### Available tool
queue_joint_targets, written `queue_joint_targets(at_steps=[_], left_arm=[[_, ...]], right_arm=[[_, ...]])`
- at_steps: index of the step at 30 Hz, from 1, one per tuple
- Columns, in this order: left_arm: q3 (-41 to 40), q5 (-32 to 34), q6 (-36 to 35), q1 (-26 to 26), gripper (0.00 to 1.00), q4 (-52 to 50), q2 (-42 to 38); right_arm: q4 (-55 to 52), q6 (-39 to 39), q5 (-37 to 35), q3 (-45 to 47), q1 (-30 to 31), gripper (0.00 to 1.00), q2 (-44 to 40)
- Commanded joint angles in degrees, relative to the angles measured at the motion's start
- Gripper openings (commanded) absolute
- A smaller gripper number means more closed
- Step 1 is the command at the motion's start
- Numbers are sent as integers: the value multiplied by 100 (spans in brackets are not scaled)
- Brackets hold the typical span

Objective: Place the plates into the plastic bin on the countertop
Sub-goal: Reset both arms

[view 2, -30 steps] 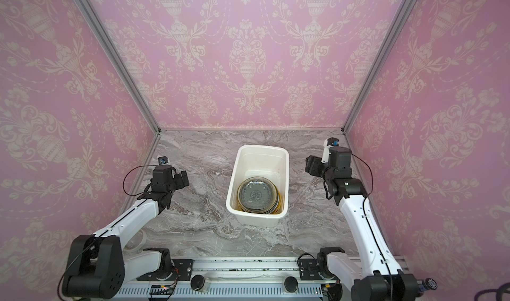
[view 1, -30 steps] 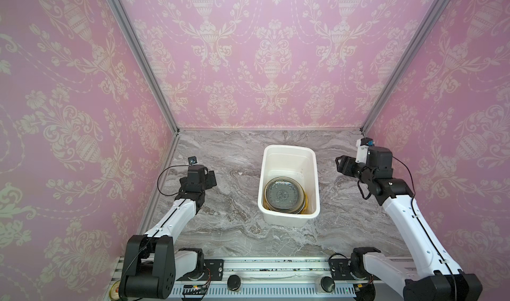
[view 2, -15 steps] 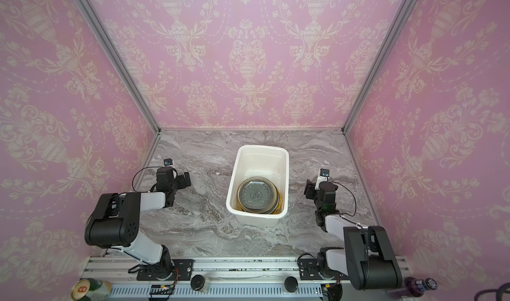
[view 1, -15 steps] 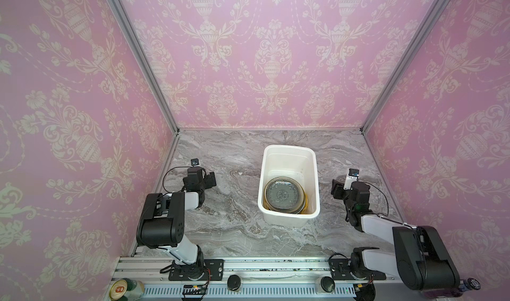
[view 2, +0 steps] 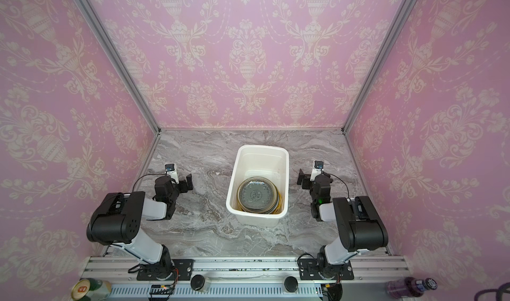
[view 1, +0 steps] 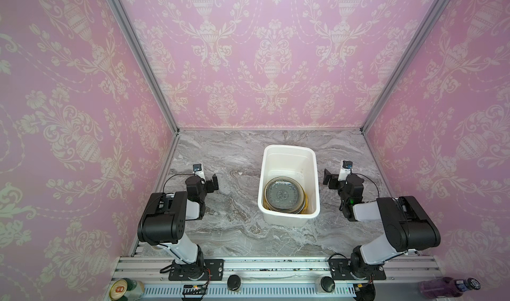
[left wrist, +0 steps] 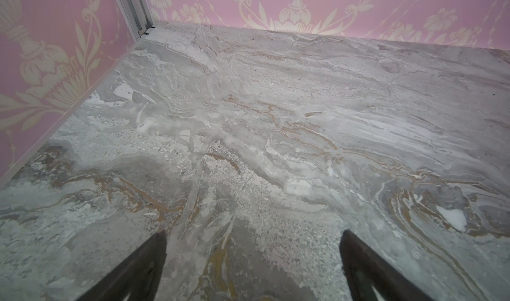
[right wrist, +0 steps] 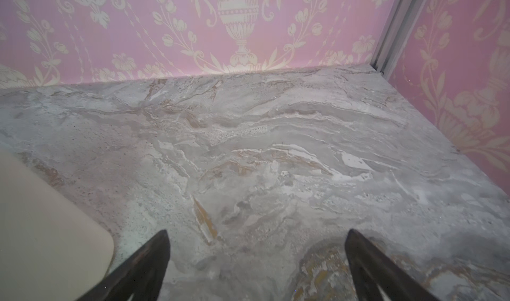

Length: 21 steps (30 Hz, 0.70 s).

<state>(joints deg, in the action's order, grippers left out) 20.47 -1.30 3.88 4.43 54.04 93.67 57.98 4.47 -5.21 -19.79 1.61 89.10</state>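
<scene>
Inside the plastic bin [view 1: 288, 220], the plates [view 1: 284, 194] are stacked at the near end, and only the top one is seen whole in both top views: a greyish disc with a patterned centre, its detail too small to be read. The others are shown only as thin rims beneath it, a yellow edge being exposed on the side toward the right arm, so their number cannot be counted. The far end of the bin is seen as bare white floor. The bin is set on the bench [view 1: 234, 153] between the two arms, apart from each. The left gripper [left wrist: 252, 233] is held spread, and its dark fingers [left wrist: 149, 258] are cut off by the frame edge in the left wrist view, with only marbled bench [left wrist: 276, 120] between them. The right gripper [right wrist: 256, 232] is likewise spread over bare bench, its fingers [right wrist: 367, 258] also cropped, and a blurred rounded corner of the bin [right wrist: 41, 230] is caught beside it. Below the front rail [view 1: 262, 266], a can [view 1: 125, 288] and a purple bottle [view 1: 447, 287] are partly cut off in a top view.
</scene>
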Motion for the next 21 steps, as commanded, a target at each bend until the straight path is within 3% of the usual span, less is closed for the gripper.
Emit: queue_joint_targets(at_steps=[1, 21], left_arm=[[41, 19, -132, -19, 99, 275, 13], [10, 137, -195, -103, 99, 308, -16]], right_arm=[[-194, -122, -164, -14, 20, 100, -39], [-274, -94, -94, -52, -19, 100, -26]])
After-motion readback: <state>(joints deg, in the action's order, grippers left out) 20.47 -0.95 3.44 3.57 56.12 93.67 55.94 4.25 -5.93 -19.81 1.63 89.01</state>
